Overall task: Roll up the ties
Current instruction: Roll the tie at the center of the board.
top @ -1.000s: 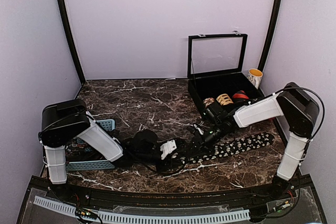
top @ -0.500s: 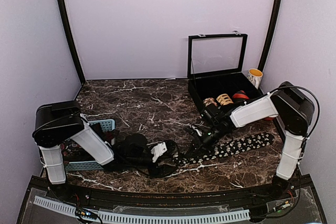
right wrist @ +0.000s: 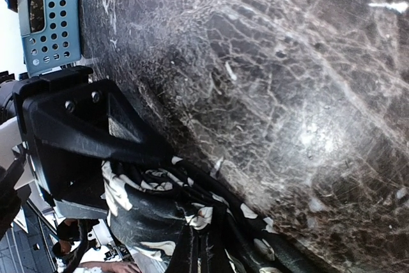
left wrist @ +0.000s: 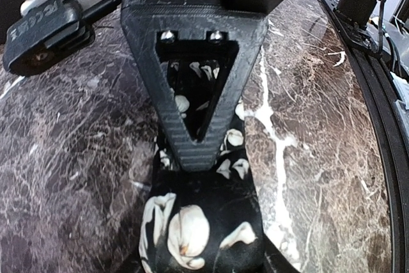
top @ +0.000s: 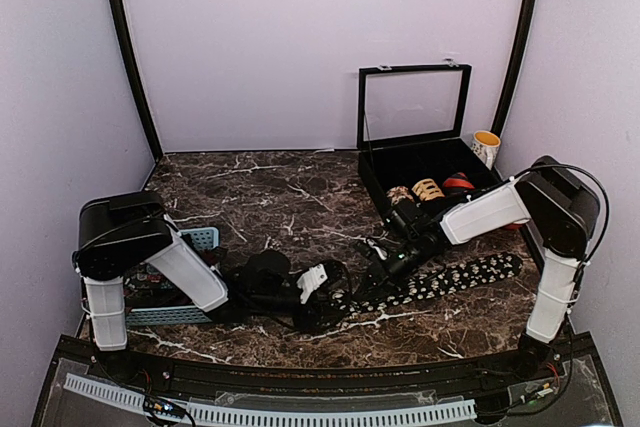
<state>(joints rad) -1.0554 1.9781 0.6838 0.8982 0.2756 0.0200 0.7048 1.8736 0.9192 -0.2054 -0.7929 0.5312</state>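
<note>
A long black tie (top: 455, 276) with white flowers lies across the marble at the front right. Its left end bunches up where both grippers meet. My left gripper (top: 333, 299) is shut on that wound end. In the left wrist view one finger (left wrist: 192, 113) presses on top of the tie (left wrist: 198, 228) and the other finger is hidden under the fabric. My right gripper (top: 386, 264) is shut on the tie a little further along. In the right wrist view its finger (right wrist: 89, 129) sits on the crumpled tie (right wrist: 192, 215). Tan (top: 427, 188) and red (top: 458, 183) coiled ties sit in the case.
A black case (top: 372, 190) with its glass lid (top: 412, 107) raised stands at the back right. A yellow-and-white mug (top: 486, 147) is beside it. The blue slotted basket (top: 200, 238) lies at the left, partly under my left arm, and shows as the basket (right wrist: 48, 17) in the right wrist view.
My left gripper pulled back to the left, then came right again onto the tie's end. The right gripper closed on the tie and has barely moved.
</note>
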